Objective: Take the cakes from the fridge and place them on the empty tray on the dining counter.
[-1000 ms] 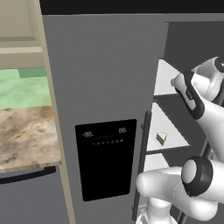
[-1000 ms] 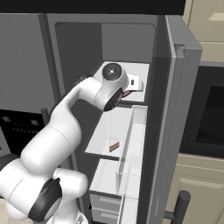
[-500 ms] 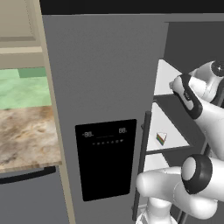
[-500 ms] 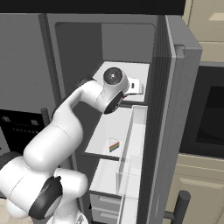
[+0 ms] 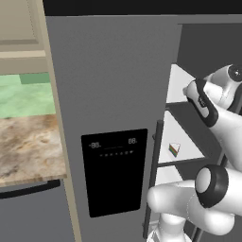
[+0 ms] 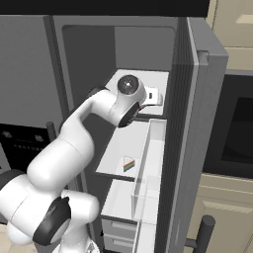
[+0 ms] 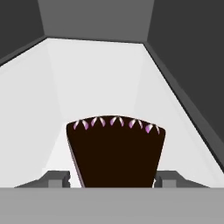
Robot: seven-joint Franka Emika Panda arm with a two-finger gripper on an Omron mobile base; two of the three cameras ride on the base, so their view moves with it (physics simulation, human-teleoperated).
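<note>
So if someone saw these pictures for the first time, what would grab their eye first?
Probably the big white robot arm reaching into the open fridge, its hand at the upper white shelf. In the hand view a dark chocolate cake slice with pale icing dabs sits right between the fingertips. A small rainbow-layered slice lies on the shelf below.

Kitchen — fridge (image 5: pixel 113 94), marble counter (image 5: pixel 26 146)

The dark cake (image 7: pixel 116 153) hides the gripper (image 7: pixel 113 179) fingers' inner faces, so contact is unclear.
</note>
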